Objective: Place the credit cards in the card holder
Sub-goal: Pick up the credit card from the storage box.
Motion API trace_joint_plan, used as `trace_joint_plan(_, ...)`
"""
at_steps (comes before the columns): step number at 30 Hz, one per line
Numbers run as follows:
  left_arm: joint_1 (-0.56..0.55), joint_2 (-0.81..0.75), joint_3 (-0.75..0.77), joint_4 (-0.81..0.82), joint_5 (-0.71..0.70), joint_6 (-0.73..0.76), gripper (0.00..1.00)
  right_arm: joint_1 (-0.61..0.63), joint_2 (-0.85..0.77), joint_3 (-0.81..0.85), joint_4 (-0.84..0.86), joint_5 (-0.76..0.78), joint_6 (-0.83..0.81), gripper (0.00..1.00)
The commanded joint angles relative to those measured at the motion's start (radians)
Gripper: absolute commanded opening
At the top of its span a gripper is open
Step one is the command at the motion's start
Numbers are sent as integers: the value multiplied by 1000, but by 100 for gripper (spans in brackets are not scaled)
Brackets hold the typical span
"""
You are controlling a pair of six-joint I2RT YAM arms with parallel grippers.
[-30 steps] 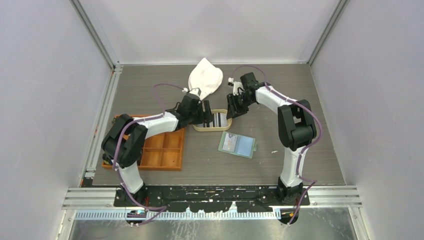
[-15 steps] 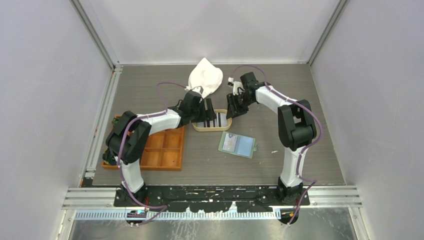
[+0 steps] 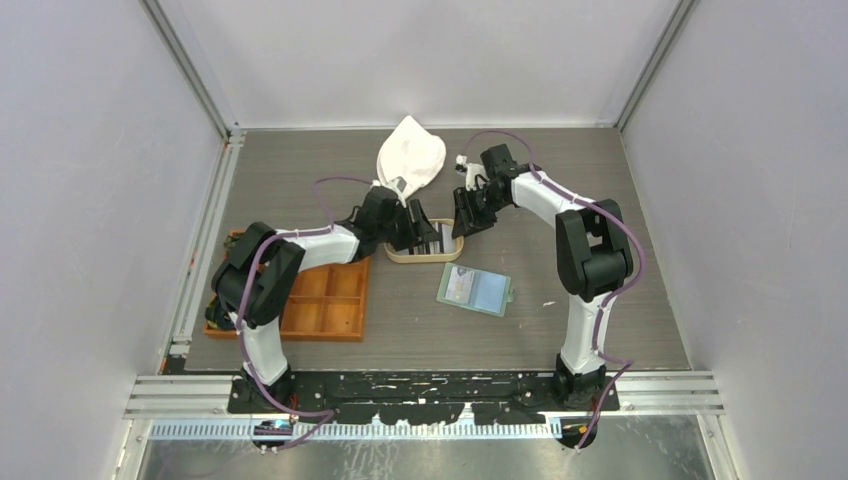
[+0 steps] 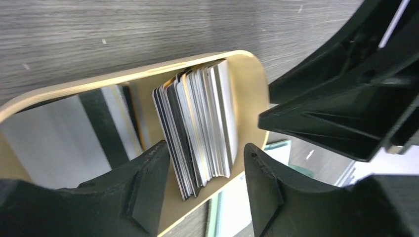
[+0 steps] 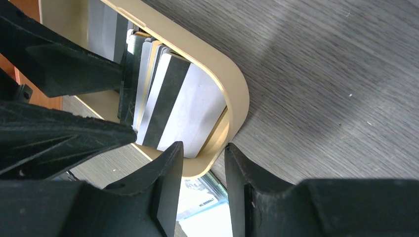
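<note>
Mid-table, inside wooden tray: credit cards stand on edge in a fanned stack, black and pale mixed. Card holder lies open, flat, near-right of tray, apart from it; left pocket holds a printed card. Left gripper jaws wide, straddling stack, not clamped. Right gripper jaws narrow, straddling tray's right end rim by look of it. Judgement: early, pick not made, transfer and insertion all left. Table grey woodgrain; orange tray near-left, white cloth far; pale walls around.
</note>
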Motion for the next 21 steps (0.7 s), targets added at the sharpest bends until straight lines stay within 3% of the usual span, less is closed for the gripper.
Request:
trace_joint_plan(1,-4,-28,1,128,90,-53,57,-3,-24,45,2,-29,-5,42)
trace_joint_plan(21,-2,85,31,192,143,-101,57,-11,-12,48,-2,-45,-5,43)
